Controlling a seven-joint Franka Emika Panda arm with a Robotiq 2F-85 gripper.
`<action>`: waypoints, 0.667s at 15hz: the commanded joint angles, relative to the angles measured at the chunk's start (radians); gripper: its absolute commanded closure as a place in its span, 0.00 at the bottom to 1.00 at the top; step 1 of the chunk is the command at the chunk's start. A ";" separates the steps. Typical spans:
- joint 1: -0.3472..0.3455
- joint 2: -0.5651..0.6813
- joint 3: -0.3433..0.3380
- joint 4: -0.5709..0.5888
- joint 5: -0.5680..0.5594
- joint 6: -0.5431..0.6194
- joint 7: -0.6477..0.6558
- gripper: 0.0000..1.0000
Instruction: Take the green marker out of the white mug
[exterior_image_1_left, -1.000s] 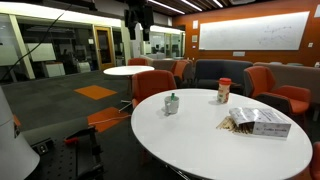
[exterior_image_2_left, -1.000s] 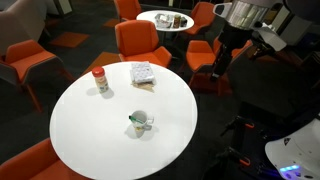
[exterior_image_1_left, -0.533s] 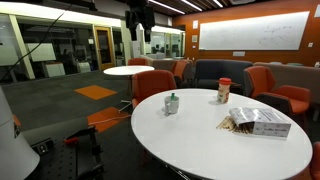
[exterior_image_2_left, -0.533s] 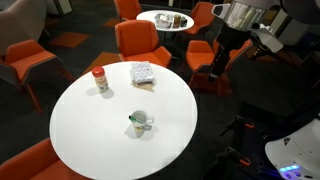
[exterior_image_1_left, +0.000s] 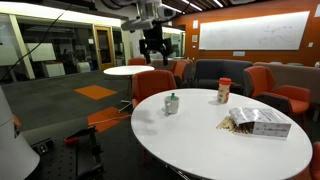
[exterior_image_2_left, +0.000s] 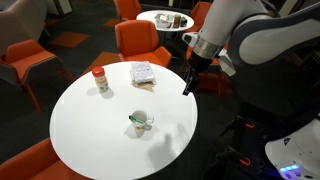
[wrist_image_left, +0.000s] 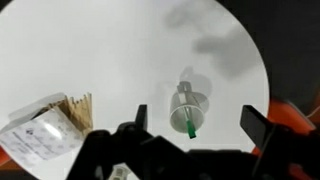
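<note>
So the gripper (exterior_image_2_left: 186, 88) hangs up in the air, jaws spread wide, nothing in them. In the wrist view the white mug (wrist_image_left: 188, 104) shows up in the gap between the two fingers (wrist_image_left: 141, 118), well below them on the round table (exterior_image_2_left: 80, 130). The green marker (wrist_image_left: 190, 127) is in the mug, tilted, one end poking over the rim. Away from the mug there's a red-lidded jar (exterior_image_2_left: 99, 80), contents hard to tell, and an open box (exterior_image_2_left: 143, 73) with brown sticks.
</note>
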 joint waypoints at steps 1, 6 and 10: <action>0.018 0.162 0.001 0.085 0.046 0.058 -0.216 0.00; -0.022 0.366 0.078 0.226 0.007 0.088 -0.306 0.42; -0.039 0.505 0.111 0.346 -0.058 0.071 -0.264 0.44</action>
